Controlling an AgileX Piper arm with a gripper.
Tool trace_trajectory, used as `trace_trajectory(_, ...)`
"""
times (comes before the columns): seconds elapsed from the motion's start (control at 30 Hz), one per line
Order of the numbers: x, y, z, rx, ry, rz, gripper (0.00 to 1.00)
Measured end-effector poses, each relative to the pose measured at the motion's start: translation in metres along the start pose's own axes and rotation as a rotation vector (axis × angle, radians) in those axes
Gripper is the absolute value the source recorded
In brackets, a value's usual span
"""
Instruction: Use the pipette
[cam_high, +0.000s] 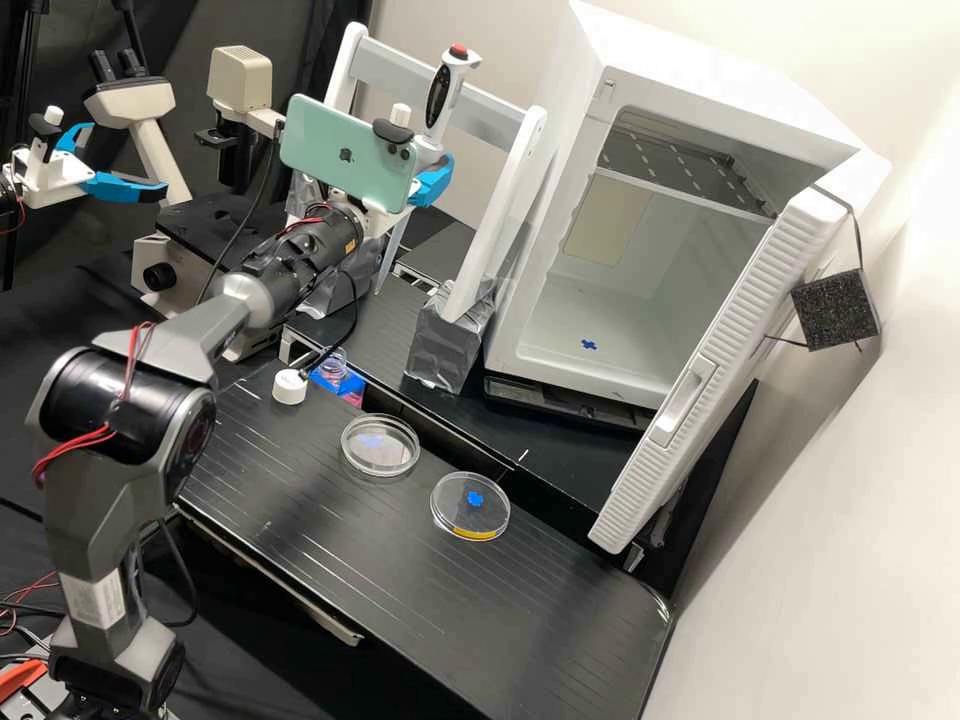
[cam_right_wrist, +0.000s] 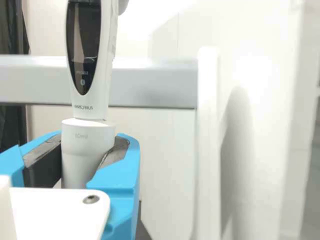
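Grey arm (cam_high: 125, 430): near left.
Jaws: I, the white gripper (cam_high: 432, 182), clasp the upright electronic pipette (cam_high: 440, 98).
White cabinet (cam_high: 700, 75): far right, open.

Smooth plastic pipette (cam_right_wrist: 95, 105), glossy display (cam_right_wrist: 82, 37).

The gripper (cam_high: 432, 170) holds the pipette (cam_high: 440, 100) near upright by the white rack (cam_high: 510, 190). A clear dish (cam_high: 376, 462) and a yellow-edged dish (cam_high: 460, 515) lie apart on the bench (cam_high: 500, 610); a cap (cam_high: 289, 387) sits beside the blue tray (cam_high: 347, 384). The cabinet (cam_high: 590, 130) stands open.
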Motion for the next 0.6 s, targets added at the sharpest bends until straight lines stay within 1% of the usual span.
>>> trace_trajectory(0.03,-0.003,0.002,0.0,0.001,0.005,0.013,0.0)
trace_trajectory(0.13,-0.013,0.006,0.001,-0.023,0.022,0.048,0.0)
trace_trajectory(0.23,-0.024,0.004,0.005,-0.043,0.036,0.05,0.0)
trace_trajectory(0.3,-0.031,0.003,0.008,-0.045,0.039,0.055,0.0)
trace_trajectory(0.33,-0.035,0.0,0.01,-0.042,0.038,0.051,0.0)
trace_trajectory(0.43,-0.044,-0.009,0.016,-0.047,0.035,0.043,0.0)
trace_trajectory(0.6,-0.058,-0.027,0.021,-0.052,0.032,-0.009,0.0)
